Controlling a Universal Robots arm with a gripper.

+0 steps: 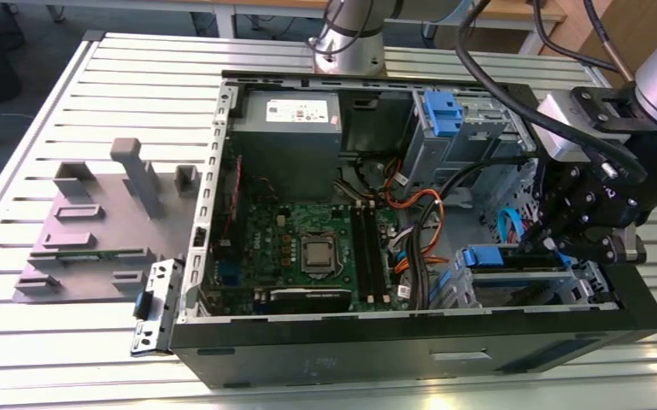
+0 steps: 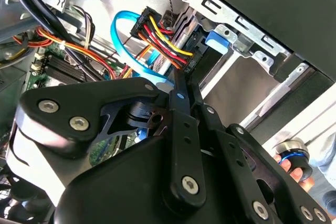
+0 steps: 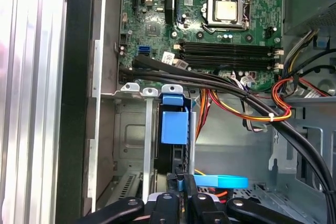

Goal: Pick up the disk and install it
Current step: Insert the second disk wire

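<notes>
Down in the drive cage at the front corner of the open computer case [image 1: 648,320], the claw [image 1: 567,248] hangs right over the disk [image 1: 519,260], which looks already slotted on edge into the cage, blue handle [image 3: 174,124] facing up. The fingers are closed, but honestly can't tell if they're gripping the disk; the linkage blocks it in both wrist views.

My take on doing this bit well: push straight along the rails, no tilt, and watch the cable bundle [image 2: 163,38] and the blue data cable [image 2: 123,30] just beside the bay so nothing gets pinched.

The arm comes in from the exterior view's right, wrist [image 1: 601,128] bent so the claw points down into the case.
</notes>
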